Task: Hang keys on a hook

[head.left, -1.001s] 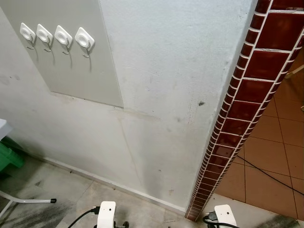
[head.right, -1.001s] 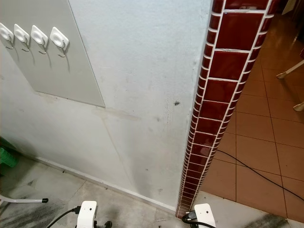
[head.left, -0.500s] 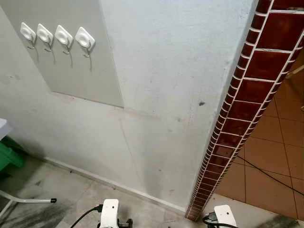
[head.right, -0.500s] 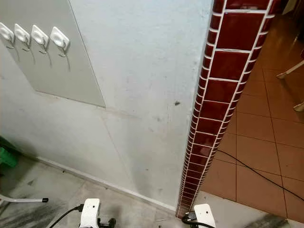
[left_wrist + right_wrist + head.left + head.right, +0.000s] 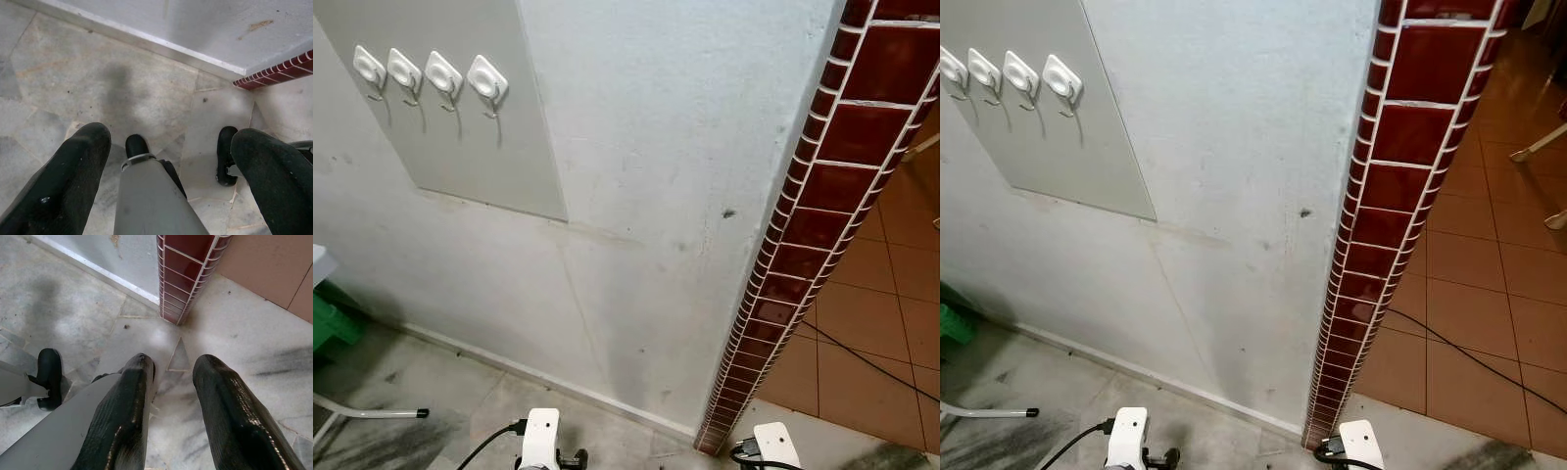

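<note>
Left eye view gives me a pale wall [image 5: 636,196] with a grey panel [image 5: 480,147] at its upper left, carrying four white hooks [image 5: 431,76] in a row. I cannot make out any keys on them or anywhere else. A column of dark red tiles [image 5: 813,225] marks the wall's right corner, with orange floor tiles [image 5: 871,343] beyond it and a black cable [image 5: 871,362] lying across them. My left gripper [image 5: 171,161] hangs low over the grey marble floor [image 5: 63,78], fingers [image 5: 63,181] spread wide with nothing between them. My right gripper [image 5: 171,396] also points down at the floor near the foot of the red column, fingers [image 5: 122,416] apart and empty.
</note>
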`<state>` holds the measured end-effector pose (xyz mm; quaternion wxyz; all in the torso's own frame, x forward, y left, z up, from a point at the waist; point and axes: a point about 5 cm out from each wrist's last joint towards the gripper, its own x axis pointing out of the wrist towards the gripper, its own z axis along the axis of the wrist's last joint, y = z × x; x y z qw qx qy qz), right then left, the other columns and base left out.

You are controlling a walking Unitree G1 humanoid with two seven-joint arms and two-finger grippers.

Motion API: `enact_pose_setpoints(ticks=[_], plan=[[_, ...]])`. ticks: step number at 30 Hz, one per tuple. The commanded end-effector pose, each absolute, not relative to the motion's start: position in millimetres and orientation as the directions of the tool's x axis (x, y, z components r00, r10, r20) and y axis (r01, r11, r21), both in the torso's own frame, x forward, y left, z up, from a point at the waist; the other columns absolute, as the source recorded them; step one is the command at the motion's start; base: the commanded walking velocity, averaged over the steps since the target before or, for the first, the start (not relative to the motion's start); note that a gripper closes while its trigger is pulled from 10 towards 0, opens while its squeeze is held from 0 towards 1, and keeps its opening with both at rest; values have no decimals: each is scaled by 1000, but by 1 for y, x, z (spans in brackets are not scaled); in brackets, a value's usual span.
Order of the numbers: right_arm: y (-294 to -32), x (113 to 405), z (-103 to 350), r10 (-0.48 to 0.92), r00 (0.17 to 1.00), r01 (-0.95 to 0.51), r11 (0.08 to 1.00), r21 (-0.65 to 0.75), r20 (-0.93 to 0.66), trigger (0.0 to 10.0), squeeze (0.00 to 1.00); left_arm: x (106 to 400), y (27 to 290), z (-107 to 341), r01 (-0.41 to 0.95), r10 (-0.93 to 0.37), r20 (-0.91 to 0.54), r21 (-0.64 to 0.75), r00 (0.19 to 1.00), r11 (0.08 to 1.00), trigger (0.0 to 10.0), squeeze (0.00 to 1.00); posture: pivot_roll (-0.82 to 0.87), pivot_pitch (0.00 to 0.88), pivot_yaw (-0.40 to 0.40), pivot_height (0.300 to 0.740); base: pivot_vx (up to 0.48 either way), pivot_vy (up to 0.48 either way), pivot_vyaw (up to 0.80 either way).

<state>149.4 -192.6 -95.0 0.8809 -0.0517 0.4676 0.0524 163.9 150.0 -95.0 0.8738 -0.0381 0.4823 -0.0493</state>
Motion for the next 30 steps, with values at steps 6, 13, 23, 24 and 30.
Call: enact_pose_setpoints(ticks=[6, 13, 23, 24, 30], plan=[[-191, 151, -95, 48, 557, -154, 987, -47, -829, 10000, 0, 163, 157, -95, 27, -107, -840, -109, 532, 994, 10000, 0, -117, 0, 31, 740, 0, 0, 0], [-191, 149, -95, 49, 556, -154, 987, -45, -830, 10000, 0, 161, 158, -96, 26, -105, -842, -108, 530, 994, 10000, 0, -117, 0, 31, 740, 0, 244, 0], [-191, 149, -95, 50, 554, -156, 987, -44, -831, 10000, 0, 161, 157, -96, 22, -105, -843, -110, 528, 994, 10000, 0, -115, 0, 29, 740, 0, 313, 0], [-191, 149, -95, 50, 554, -155, 987, -44, -831, 10000, 0, 161, 157, -96, 22, -106, -842, -111, 529, 994, 10000, 0, -115, 0, 28, 740, 0, 345, 0], [-190, 149, -95, 52, 555, -156, 987, -43, -830, 10000, 0, 160, 158, -96, 22, -105, -842, -111, 529, 994, 10000, 0, -113, 0, 27, 740, 0, 346, 0]])
